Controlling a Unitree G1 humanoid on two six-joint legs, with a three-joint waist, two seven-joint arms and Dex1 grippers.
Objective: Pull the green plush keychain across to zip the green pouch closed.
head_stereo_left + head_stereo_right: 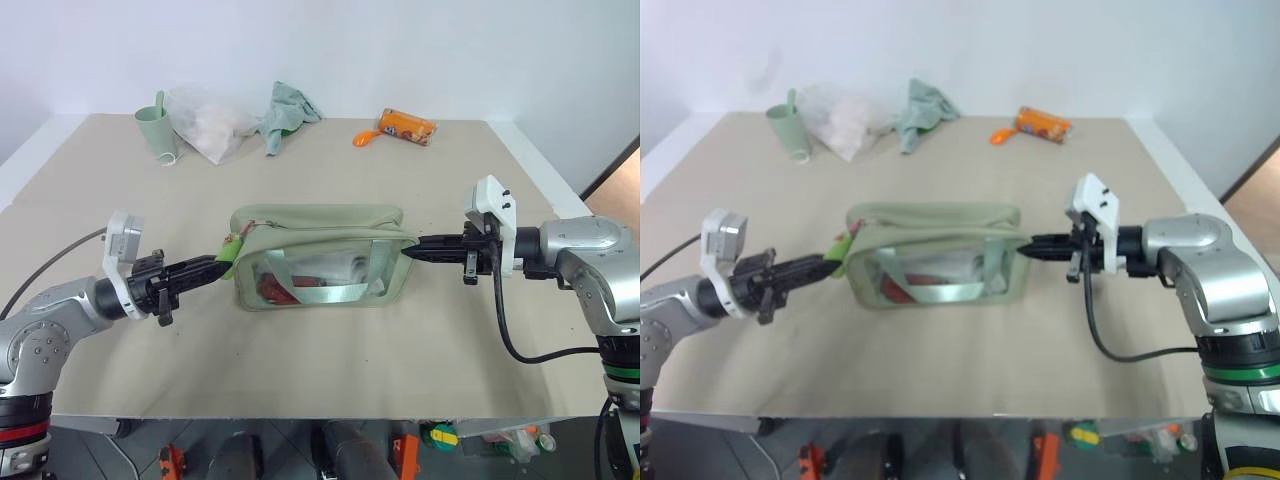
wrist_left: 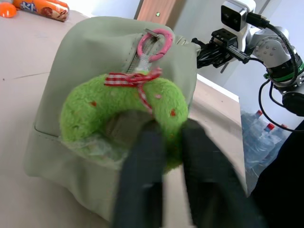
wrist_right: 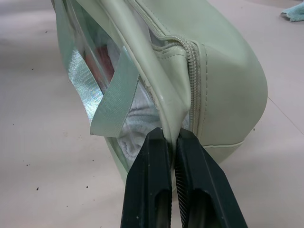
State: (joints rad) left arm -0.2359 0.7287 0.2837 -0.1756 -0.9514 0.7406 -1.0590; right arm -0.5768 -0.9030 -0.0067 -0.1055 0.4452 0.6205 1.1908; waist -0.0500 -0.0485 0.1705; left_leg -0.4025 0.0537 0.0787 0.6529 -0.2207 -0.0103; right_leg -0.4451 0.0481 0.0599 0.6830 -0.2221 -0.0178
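The green pouch [image 1: 320,222] lies in the middle of the table, clear panel toward me, its zipper running along the top. The green plush keychain [image 2: 95,109], a fuzzy lime ring with a red checked bow, hangs from a pink ring [image 2: 154,45] at the pouch's left end. My left gripper [image 1: 218,264] is shut on the lower part of that plush ring, level with the table. At the pouch's right end, my right gripper [image 3: 172,142] is shut on the fabric edge beside the zipper [image 3: 192,80].
Along the far edge stand a pale green cup [image 1: 156,128], a clear plastic bag [image 1: 210,125], a teal cloth [image 1: 285,112], an orange spoon [image 1: 366,137] and an orange snack packet [image 1: 407,126]. Bare tabletop surrounds the pouch.
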